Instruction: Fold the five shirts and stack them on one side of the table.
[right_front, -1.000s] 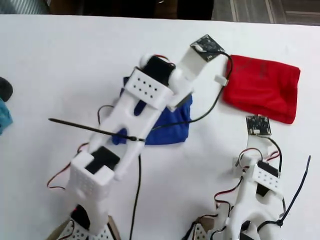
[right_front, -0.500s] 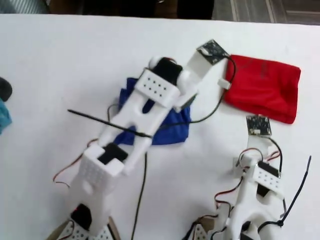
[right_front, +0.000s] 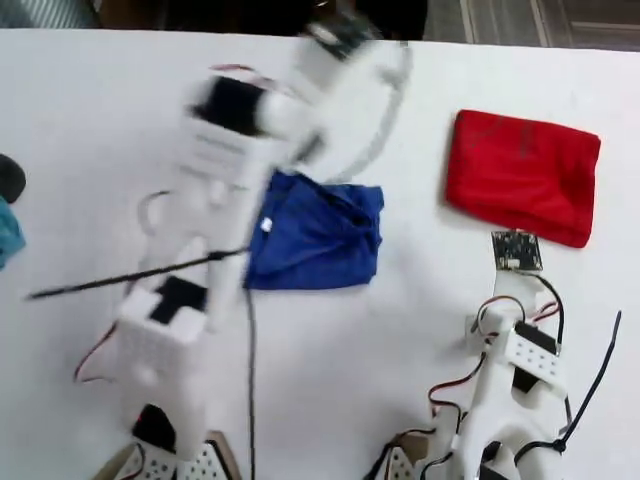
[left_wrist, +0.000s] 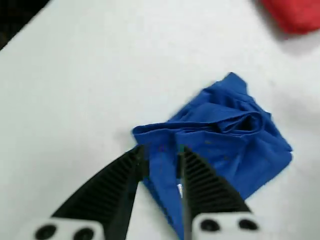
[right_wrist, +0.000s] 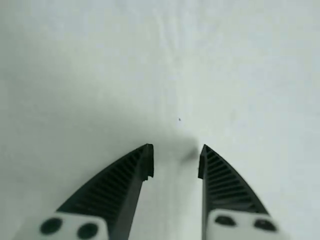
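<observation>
A folded blue shirt (right_front: 315, 232) lies mid-table, creased and bunched at one corner (left_wrist: 220, 145). A folded red shirt (right_front: 525, 175) lies at the far right, and its edge shows in the left wrist view (left_wrist: 292, 15). My left arm (right_front: 225, 120) is blurred above the table, left of and beyond the blue shirt. My left gripper (left_wrist: 160, 152) hangs over the blue shirt's far left edge, narrowly open, with cloth seen through the gap but nothing pinched. My right gripper (right_wrist: 175, 152) stands open over bare white table. The right arm (right_front: 520, 355) is at the front right, just short of the red shirt.
A teal cloth (right_front: 8, 232) and a dark object (right_front: 10, 178) sit at the table's left edge. The white table (right_front: 120, 90) has free room at the far left and in front of the blue shirt. Cables trail from both arms.
My left arm has swung left and away from above the blue shirt, uncovering it. Both shirts lie where they were. The right arm has not moved.
</observation>
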